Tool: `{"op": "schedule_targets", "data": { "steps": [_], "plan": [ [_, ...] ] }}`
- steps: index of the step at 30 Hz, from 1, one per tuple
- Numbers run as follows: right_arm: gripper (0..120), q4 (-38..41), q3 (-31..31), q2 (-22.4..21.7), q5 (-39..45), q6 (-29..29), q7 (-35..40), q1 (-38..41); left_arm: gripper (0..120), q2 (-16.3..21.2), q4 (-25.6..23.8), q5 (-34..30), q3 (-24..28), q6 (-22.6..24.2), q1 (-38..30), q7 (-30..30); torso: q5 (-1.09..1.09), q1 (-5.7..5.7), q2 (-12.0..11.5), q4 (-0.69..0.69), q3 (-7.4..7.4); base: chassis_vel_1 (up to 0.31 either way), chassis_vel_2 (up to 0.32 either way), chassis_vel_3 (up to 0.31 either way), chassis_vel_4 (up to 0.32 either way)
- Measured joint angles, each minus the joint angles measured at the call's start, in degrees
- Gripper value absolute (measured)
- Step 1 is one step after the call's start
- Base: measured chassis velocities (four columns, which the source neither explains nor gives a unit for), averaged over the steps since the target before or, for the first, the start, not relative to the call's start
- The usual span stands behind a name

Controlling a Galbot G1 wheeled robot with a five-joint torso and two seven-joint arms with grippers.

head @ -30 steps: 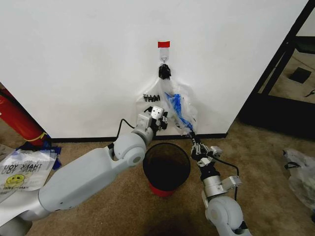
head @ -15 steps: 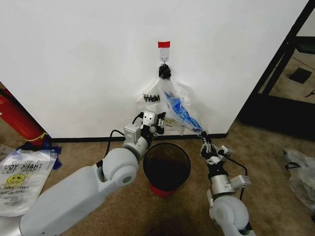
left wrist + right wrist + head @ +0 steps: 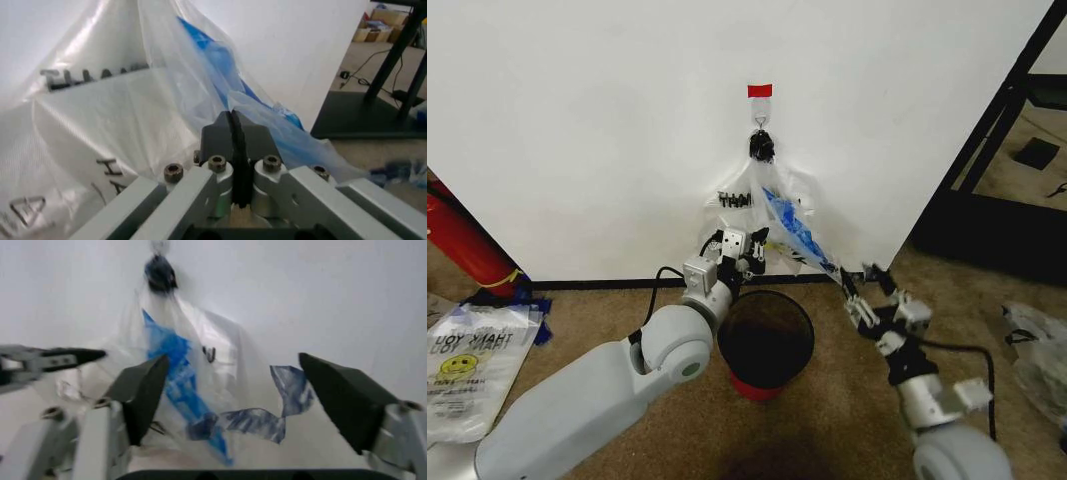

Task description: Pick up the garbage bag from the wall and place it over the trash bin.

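Observation:
The garbage bag (image 3: 772,205) hangs from the metal hook (image 3: 760,123) on the white wall (image 3: 607,130), clear and crinkly with black lettering and a blue streak. My left gripper (image 3: 752,248) is at the bag's lower front, just above the trash bin's far rim. The left wrist view shows its fingers (image 3: 235,132) pressed together, with the plastic (image 3: 133,115) running into their tips. My right gripper (image 3: 864,282) stands open to the right of the bag, apart from it; a loose blue tail (image 3: 267,417) hangs between its spread fingers. The black mesh trash bin (image 3: 765,340) stands on the carpet below.
A red tape strip (image 3: 760,90) marks the wall above the hook. A red cylinder (image 3: 462,245) leans at the left. A flat smiley bag (image 3: 467,365) lies on the floor at the left, more plastic (image 3: 1037,360) at the right. A black metal frame (image 3: 1002,120) stands at the right.
The right gripper has opened, let go of the bag's blue tail and drawn back to the right. The stretched tail has slackened. The left gripper has risen slightly.

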Motion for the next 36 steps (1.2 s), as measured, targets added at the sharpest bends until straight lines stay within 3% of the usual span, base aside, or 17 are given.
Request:
{"op": "schedule_targets", "data": {
  "steps": [5,14,17,28,36],
  "plan": [
    [97,-5.3,-2.5,-7.3,2.1,-2.7,0.9,7.2,0,0.1,0.0,0.7,0.4,0.0,0.9,0.1,0.00,0.00,0.0,-0.02,0.00,0.000,0.000,0.000,0.000],
    [100,-13.0,-10.4,-15.2,1.0,-4.8,0.1,21.5,0,0.1,-0.1,0.7,0.5,0.1,0.6,0.2,0.00,0.00,0.0,-0.01,0.01,0.000,0.000,0.000,0.000],
    [100,-13.5,-11.2,-15.7,1.3,-5.2,-0.1,22.4,0,0.2,-0.1,0.7,0.4,0.1,0.5,0.2,0.00,0.00,0.0,0.00,0.01,0.000,0.000,0.000,0.000],
    [100,-22.1,-23.5,-15.1,-4.8,-6.6,-1.8,33.6,0,0.3,0.0,0.6,0.1,0.2,0.8,0.2,0.00,0.01,0.0,0.00,0.01,0.000,0.000,0.000,0.000],
    [90,-23.2,-26.0,-16.3,-8.7,-6.0,-3.2,35.8,0,0.0,0.0,0.4,0.0,0.2,0.5,0.2,-0.01,0.01,0.0,-0.03,0.00,0.000,0.000,0.000,0.000]
  ]
}}
